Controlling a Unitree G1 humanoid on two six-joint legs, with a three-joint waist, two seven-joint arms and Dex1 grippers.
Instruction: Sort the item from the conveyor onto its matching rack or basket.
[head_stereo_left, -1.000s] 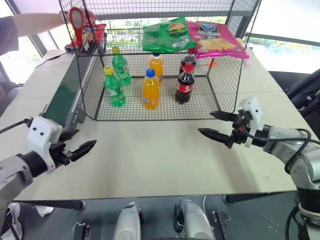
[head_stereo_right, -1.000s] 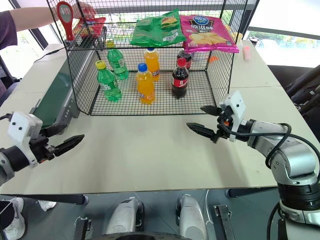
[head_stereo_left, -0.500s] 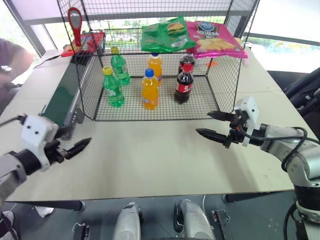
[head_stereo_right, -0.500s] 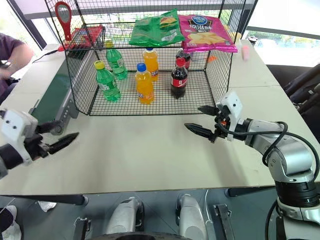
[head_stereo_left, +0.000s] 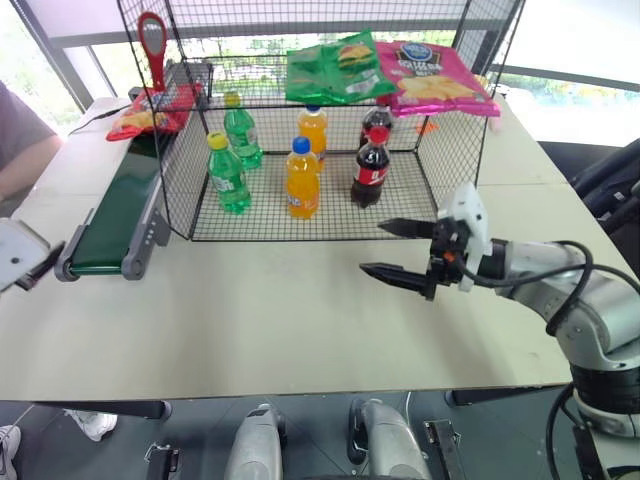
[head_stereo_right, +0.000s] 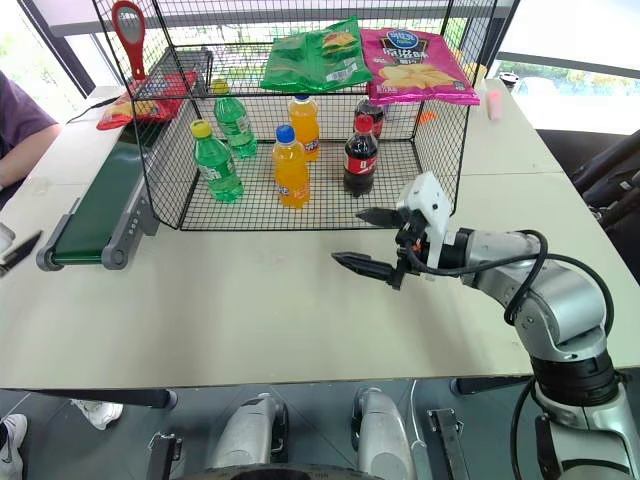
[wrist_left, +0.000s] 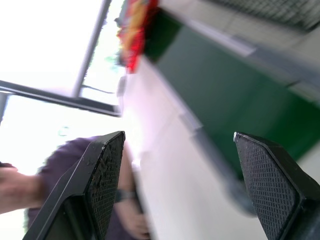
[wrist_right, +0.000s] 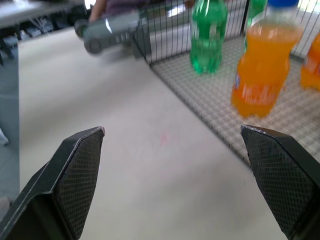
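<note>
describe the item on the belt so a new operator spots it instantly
Find the dark green conveyor running along the left side of the black wire cage. At its far end lies a crinkly red chip bag. The green chip bag and pink chip bag lie on the cage's upper shelf.

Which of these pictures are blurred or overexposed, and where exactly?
Left wrist view: the window area is blown out white, and the conveyor and red chip bag are smeared, while the end effector's fingers are sharp. Right wrist view: the orange bottle and green bottle look soft. Left eye view: sharp, with bright windows behind the black wire cage.
</note>
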